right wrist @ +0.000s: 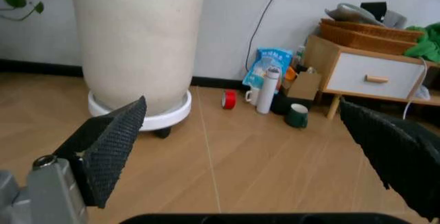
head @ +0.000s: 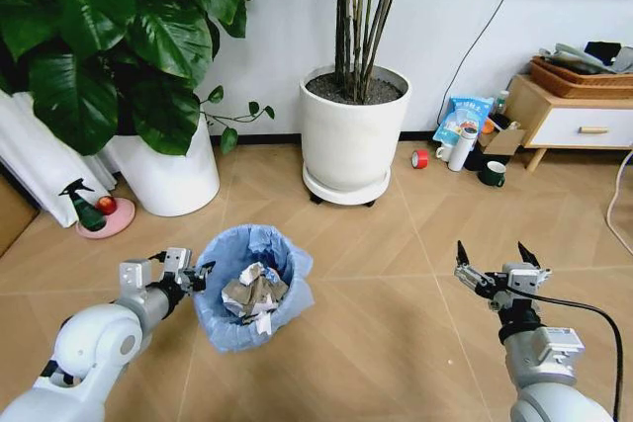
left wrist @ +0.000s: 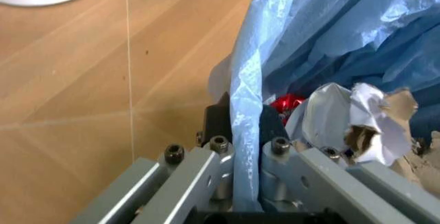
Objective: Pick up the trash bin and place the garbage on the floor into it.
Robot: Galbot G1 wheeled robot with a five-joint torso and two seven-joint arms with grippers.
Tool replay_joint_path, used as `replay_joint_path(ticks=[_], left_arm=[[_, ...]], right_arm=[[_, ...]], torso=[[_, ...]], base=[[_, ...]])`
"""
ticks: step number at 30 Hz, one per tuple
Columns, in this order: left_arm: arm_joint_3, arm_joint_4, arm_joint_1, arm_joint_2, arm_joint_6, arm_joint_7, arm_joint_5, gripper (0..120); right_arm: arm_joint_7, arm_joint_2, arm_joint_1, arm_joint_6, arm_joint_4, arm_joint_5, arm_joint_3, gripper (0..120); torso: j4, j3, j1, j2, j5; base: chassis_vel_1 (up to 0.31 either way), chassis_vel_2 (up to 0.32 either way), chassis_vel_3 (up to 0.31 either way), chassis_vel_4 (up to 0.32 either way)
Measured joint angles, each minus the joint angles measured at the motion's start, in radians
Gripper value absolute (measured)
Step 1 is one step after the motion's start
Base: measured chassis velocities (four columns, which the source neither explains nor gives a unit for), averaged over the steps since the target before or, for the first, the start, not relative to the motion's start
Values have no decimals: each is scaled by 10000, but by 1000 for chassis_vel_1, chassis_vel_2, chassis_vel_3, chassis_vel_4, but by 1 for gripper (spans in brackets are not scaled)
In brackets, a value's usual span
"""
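The trash bin [head: 223,328], lined with a crinkled light-blue bag, is low in the head view, left of centre. My left gripper [head: 198,274] is shut on its near-left rim. The left wrist view shows the left gripper [left wrist: 244,126] pinching the blue bag [left wrist: 343,33] and the rim. The garbage [head: 253,294] lies inside the bin: crumpled white paper [left wrist: 357,121] and a bit of red can [left wrist: 287,103]. Whether the bin rests on the floor is unclear. My right gripper [head: 492,254] hovers open and empty over bare floor to the bin's right, its black pads [right wrist: 113,141] spread wide.
A large white plant pot [head: 354,130] on a wheeled base stands ahead, another pot [head: 173,170] at far left beside a spray bottle [head: 87,207]. A red tape roll [head: 420,158], dark mug [head: 492,175], blue snack bag [head: 463,118] and wooden cabinet [head: 574,121] sit far right.
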Motion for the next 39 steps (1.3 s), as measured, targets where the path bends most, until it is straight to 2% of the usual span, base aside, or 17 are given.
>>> replay_joint_path(ticks=[39], left_arm=[[-166, -440, 556, -429, -103, 195, 357, 0]], right_arm=[[-331, 45, -456, 364, 138, -344, -253, 100]], torso=[[0, 0, 0, -1, -2]], base=[[242, -156, -239, 158]])
